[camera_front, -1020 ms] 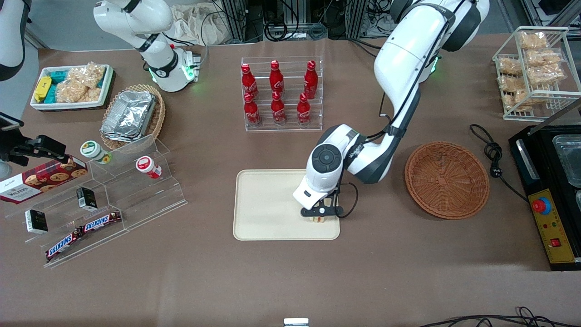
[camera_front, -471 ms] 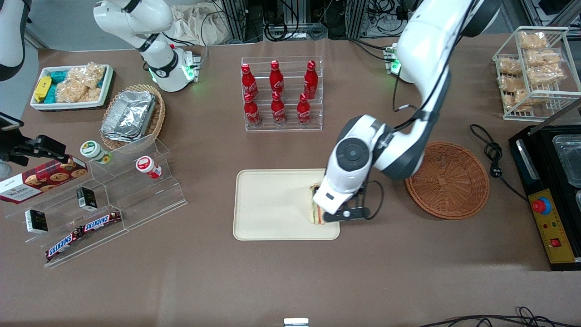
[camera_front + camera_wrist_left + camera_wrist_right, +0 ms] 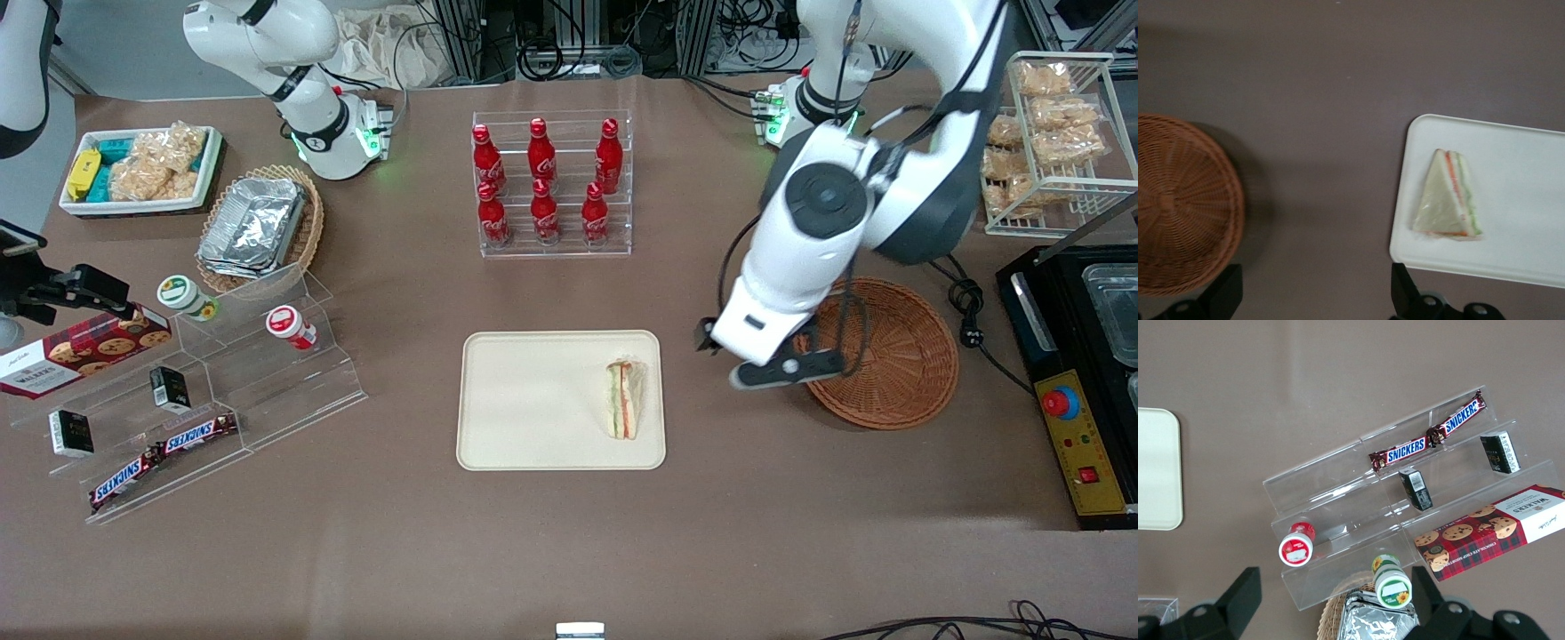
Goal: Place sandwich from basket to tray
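The sandwich [image 3: 623, 399], a pale wedge with orange and green layers, lies on the cream tray [image 3: 524, 409] near the tray's edge toward the working arm's end. It also shows in the left wrist view [image 3: 1449, 197], on the tray [image 3: 1525, 247]. The reddish-brown wicker basket [image 3: 898, 364] is empty; it also shows in the left wrist view [image 3: 1178, 207]. My left gripper [image 3: 756, 364] is open and empty, raised above the table between the tray and the basket; in the left wrist view [image 3: 1315, 303] bare table shows between its fingers.
A clear rack of red bottles [image 3: 544, 182] stands farther from the front camera than the tray. A black machine with a red button [image 3: 1080, 391] and a cable [image 3: 965, 307] lie beside the basket. A white wire rack of snacks [image 3: 1045, 133] stands at the working arm's end.
My gripper let go of the sandwich on the tray, rose, and moved sideways off the tray toward the basket. The sandwich now lies uncovered on the tray.
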`<state>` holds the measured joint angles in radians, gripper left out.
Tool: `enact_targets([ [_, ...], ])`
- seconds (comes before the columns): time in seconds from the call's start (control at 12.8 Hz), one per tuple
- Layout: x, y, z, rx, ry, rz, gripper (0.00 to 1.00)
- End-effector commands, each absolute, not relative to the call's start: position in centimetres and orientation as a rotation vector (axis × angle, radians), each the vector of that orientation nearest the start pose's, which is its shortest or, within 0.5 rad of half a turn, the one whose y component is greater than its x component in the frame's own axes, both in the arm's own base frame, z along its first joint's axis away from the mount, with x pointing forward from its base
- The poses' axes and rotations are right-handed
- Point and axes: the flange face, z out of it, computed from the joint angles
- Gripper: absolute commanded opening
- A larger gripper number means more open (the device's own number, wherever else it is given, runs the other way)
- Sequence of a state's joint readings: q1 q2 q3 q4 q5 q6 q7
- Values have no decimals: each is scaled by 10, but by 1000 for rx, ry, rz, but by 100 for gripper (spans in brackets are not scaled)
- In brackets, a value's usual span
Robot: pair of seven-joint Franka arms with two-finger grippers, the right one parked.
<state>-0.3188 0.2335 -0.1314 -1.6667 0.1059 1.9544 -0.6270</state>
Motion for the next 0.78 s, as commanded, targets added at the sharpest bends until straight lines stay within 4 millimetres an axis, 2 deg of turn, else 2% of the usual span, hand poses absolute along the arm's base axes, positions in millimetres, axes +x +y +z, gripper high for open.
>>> enact_targets([
  [0.0,562,-216,496,-3093,-252,-161,100],
  [0.24,571,-158,520,-3121,-294,-146,100],
  [0.39,589,-102,544,-3167,-314,-141,100],
  [0.47,598,-85,548,-3165,-332,-118,100],
  [0.63,607,-72,560,-3160,-343,-81,100],
  [0.71,610,-68,559,-3163,-297,-65,100],
])
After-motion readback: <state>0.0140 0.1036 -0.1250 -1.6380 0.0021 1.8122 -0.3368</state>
